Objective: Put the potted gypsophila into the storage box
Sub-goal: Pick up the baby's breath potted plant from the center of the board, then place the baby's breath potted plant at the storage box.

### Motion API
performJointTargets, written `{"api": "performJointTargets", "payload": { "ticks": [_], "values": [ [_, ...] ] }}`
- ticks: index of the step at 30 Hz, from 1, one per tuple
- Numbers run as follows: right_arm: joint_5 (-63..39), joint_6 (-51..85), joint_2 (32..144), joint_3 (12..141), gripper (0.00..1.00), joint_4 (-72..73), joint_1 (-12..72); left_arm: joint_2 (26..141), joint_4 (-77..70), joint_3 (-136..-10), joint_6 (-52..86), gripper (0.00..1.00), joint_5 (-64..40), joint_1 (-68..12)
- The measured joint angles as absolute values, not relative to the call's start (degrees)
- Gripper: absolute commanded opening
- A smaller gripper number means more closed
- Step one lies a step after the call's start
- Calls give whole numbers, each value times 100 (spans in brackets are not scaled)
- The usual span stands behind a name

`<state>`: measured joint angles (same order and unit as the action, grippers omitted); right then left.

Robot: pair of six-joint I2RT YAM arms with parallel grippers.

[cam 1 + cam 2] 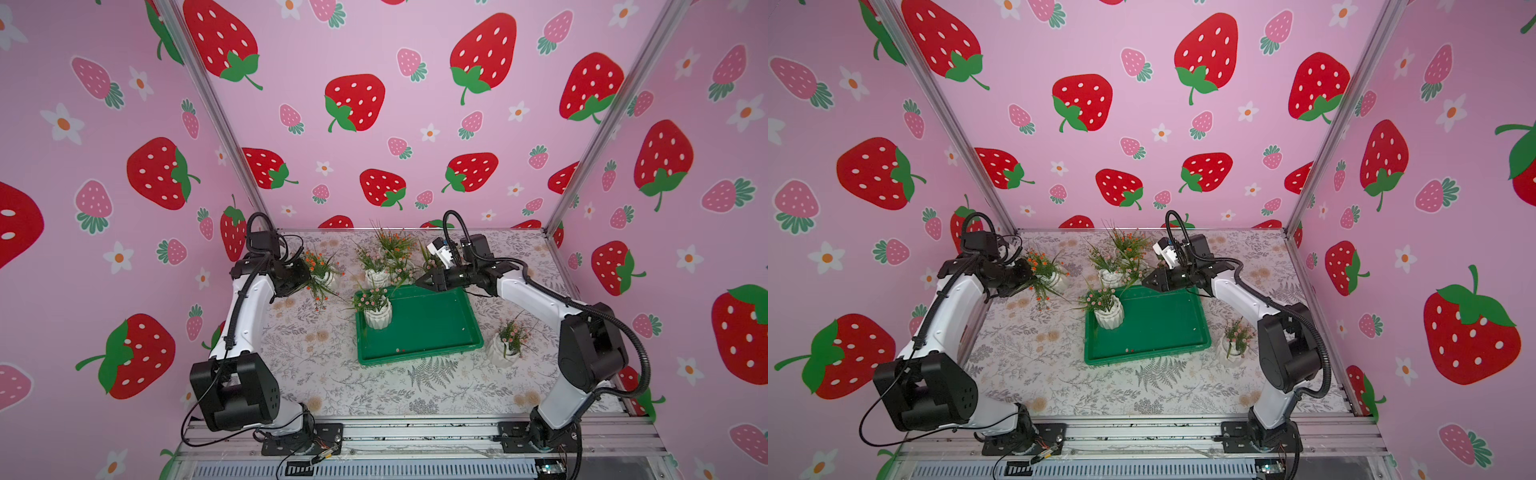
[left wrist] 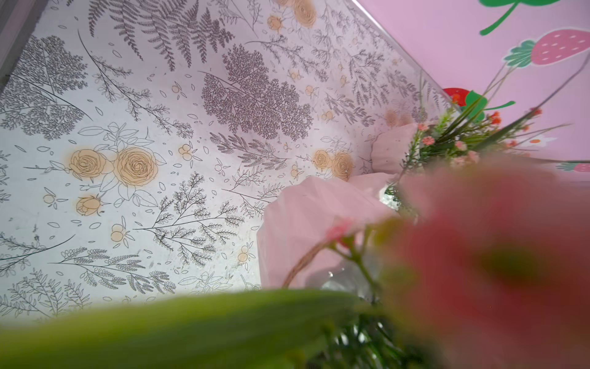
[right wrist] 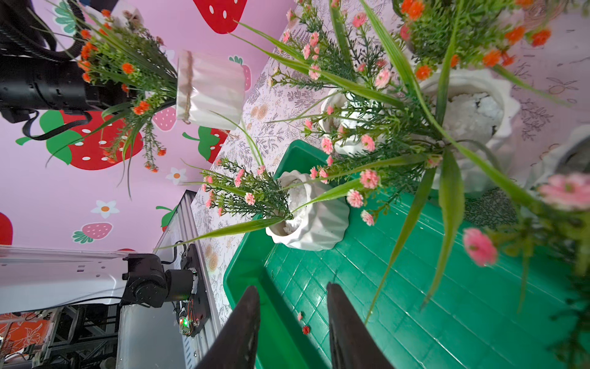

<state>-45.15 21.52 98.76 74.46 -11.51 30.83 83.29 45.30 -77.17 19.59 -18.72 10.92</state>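
Observation:
The green storage box (image 1: 436, 328) (image 1: 1163, 328) (image 3: 415, 287) lies mid-table. A pink-flowered potted gypsophila (image 1: 377, 316) (image 1: 1109, 316) (image 3: 314, 220) stands upright in its far left corner. My left gripper (image 1: 305, 274) (image 1: 1027, 274) is shut on the stems of an orange-flowered potted gypsophila (image 1: 328, 278) (image 3: 210, 91), left of the box. Its white pot is tipped sideways and looks clear of the table. In the left wrist view blurred leaves hide the jaws, and the pot (image 2: 306, 223) shows beyond them. My right gripper (image 1: 422, 281) (image 1: 1148, 281) (image 3: 292, 287) hangs open and empty over the middle of the box's far edge.
Two potted plants (image 1: 376, 274) (image 1: 397, 249) stand close together behind the box, and another (image 1: 430, 259) is partly hidden behind my right gripper. One more pot (image 1: 505, 347) (image 1: 1235, 349) stands right of the box near my right arm. Loose petals (image 3: 306, 329) lie in the box.

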Motion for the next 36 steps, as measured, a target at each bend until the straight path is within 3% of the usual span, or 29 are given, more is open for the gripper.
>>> {"api": "performJointTargets", "payload": {
  "ticks": [12,25,36],
  "values": [
    [-4451,2189,9056,7091,38,-1153,3022,7502,4228,-7629,2036,0,-2650,987],
    [-4112,2482,8180,6191,38,-956,2530,8025,4707,-8637,1806,0,-2285,-1302],
    [-3795,2836,7561,5540,38,-786,2073,9205,4794,-10079,1719,0,-1944,-2821]
  ]
}}
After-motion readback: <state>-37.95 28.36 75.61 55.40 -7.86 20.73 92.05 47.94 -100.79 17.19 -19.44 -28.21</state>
